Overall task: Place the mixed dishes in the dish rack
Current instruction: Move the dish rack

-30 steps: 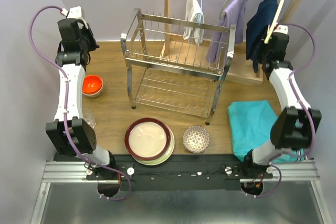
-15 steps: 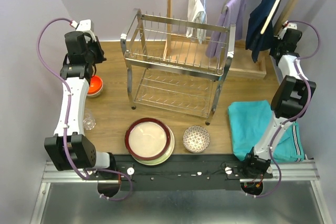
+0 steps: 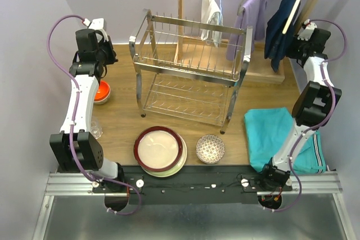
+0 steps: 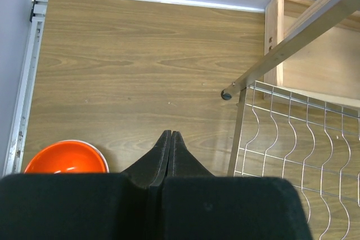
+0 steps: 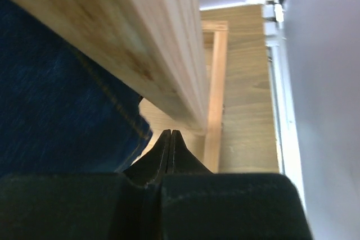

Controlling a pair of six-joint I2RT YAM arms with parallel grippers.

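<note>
At the left gripper (image 4: 170,139): jaws pressed together, nothing pinched, tips hanging over bare table (image 4: 135,60). Just left of the tips and slightly behind them sits an orange bowl (image 4: 66,159), mouth up, partly cut off by the wrist housing. Right of the tips is the rack (image 4: 292,139), showing its lower wire shelf. One rubber-tipped leg (image 4: 226,95) stands on the wood ahead-right of the jaws. Past that leg is the base of a wooden stand (image 4: 315,54). At the right gripper (image 5: 170,137): jaws likewise pressed together, empty. Ahead of and above the tips runs a slanted wooden bar (image 5: 146,49). To their left a navy garment (image 5: 56,105) hangs close; contact with either cannot be told. In the top view the rack stands mid-table between the two grippers, and every dish sits on the table outside it. Well behind the left gripper, toward the arm bases, are a glass (image 3: 95,131) and a plate stack (image 3: 160,149), red-rimmed plate on top with a pale green edge beneath. A patterned bowl (image 3: 210,148) sits just beside the stack. A teal towel (image 3: 270,130) lies well behind the right gripper.
</note>
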